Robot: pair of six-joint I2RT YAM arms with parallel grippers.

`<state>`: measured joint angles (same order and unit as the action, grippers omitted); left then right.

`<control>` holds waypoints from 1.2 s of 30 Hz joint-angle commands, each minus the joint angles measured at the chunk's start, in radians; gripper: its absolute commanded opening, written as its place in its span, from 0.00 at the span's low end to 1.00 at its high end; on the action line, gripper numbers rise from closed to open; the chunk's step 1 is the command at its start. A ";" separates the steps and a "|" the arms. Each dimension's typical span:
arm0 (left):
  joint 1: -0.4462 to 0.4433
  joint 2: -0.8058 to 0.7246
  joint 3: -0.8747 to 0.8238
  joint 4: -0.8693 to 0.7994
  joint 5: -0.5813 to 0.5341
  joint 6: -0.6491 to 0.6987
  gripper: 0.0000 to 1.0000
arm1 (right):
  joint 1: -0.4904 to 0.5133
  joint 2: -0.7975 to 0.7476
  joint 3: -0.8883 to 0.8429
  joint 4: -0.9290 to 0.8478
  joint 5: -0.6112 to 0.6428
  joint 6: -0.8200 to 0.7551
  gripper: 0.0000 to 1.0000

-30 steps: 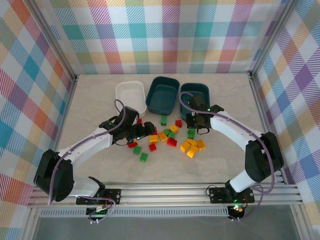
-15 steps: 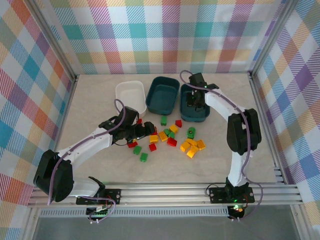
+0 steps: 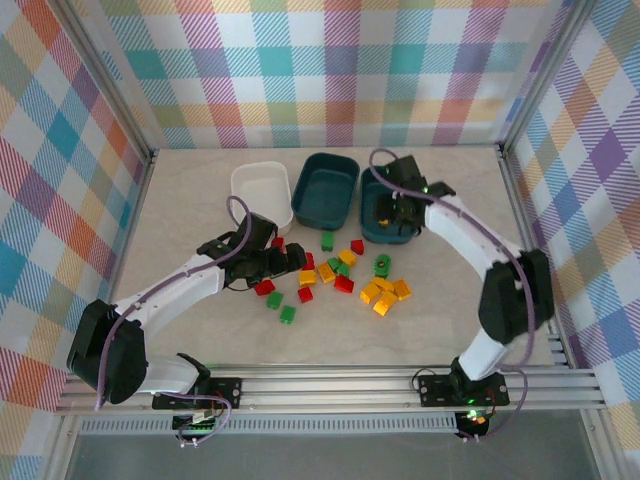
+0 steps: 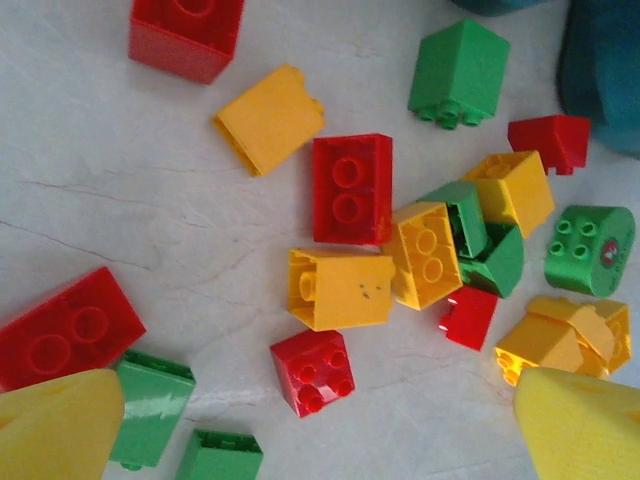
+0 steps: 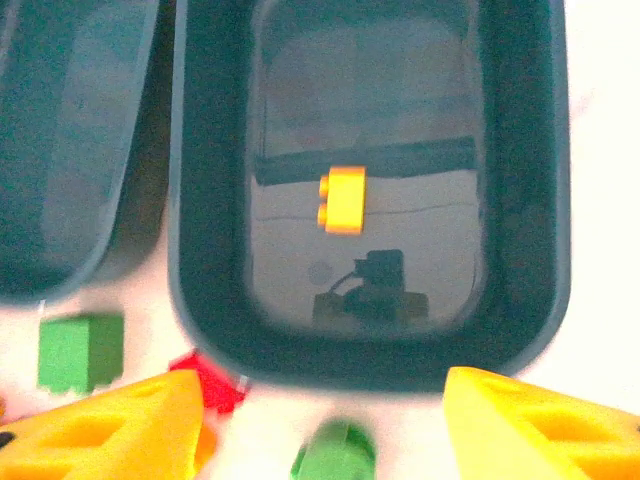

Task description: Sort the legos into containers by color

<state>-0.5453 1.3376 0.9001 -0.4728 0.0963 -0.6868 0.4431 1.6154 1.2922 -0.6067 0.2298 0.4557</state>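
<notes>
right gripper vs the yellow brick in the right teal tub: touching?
Apart. In the right wrist view the yellow brick is inside the teal tub, with dark tub floor and rim between it and both fingers of the right gripper.

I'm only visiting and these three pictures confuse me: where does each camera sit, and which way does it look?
Top external: above and behind, looking down on the table; both arms, left gripper, right gripper.
Left wrist: on the left arm, facing down at the legos; its yellow fingertips.
Right wrist: above the right teal tub, facing into it; its yellow fingertips.
Shared: top and right wrist both show that tub.
</notes>
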 commanded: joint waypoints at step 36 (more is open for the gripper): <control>0.245 -0.004 0.081 -0.057 -0.002 -0.074 1.00 | 0.158 0.032 -0.009 0.138 0.016 0.002 0.29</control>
<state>-0.3462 1.3289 0.9329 -0.5220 0.0452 -0.7670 0.5964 1.5742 1.2011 -0.5133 0.2756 0.5194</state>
